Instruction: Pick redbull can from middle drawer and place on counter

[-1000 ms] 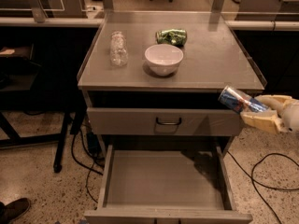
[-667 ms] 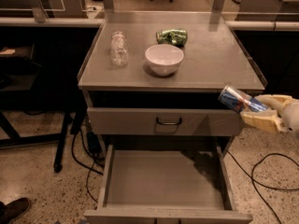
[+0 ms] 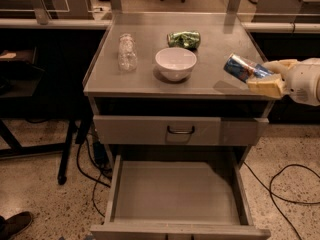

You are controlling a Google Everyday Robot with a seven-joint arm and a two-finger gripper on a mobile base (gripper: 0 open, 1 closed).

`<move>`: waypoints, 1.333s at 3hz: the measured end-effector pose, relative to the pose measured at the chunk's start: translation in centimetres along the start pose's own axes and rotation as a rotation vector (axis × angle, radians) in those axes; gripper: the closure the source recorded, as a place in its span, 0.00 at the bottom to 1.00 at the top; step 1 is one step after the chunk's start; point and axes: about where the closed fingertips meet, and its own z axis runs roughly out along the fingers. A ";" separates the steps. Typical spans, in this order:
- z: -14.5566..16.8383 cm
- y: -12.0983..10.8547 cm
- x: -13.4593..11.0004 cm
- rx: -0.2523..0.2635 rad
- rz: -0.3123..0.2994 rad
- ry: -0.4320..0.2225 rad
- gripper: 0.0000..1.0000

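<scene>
The redbull can [image 3: 242, 67], blue and silver, is tilted on its side in my gripper [image 3: 267, 76], which is shut on it. The gripper's pale fingers [image 3: 266, 86] come in from the right and hold the can just above the right front part of the counter [image 3: 145, 79]. The middle drawer [image 3: 175, 194] is pulled out below, and its flat grey floor is bare.
On the counter stand a white bowl [image 3: 175, 62], a clear plastic bottle [image 3: 127, 51] lying at the left and a crushed green can [image 3: 184, 39] at the back. A closed drawer front with a dark loop handle [image 3: 180, 130] sits above the open drawer. Cables [image 3: 280, 184] lie on the floor.
The gripper has carried the redbull can up and to the left, from beside the cabinet's right front corner to above the counter's right side.
</scene>
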 end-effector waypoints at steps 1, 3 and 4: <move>0.3 -0.3 -0.1 -0.001 0.004 0.002 1.00; 6.9 -4.5 -1.2 -0.015 0.060 0.037 1.00; 9.4 -5.2 -0.7 -0.031 0.077 0.058 1.00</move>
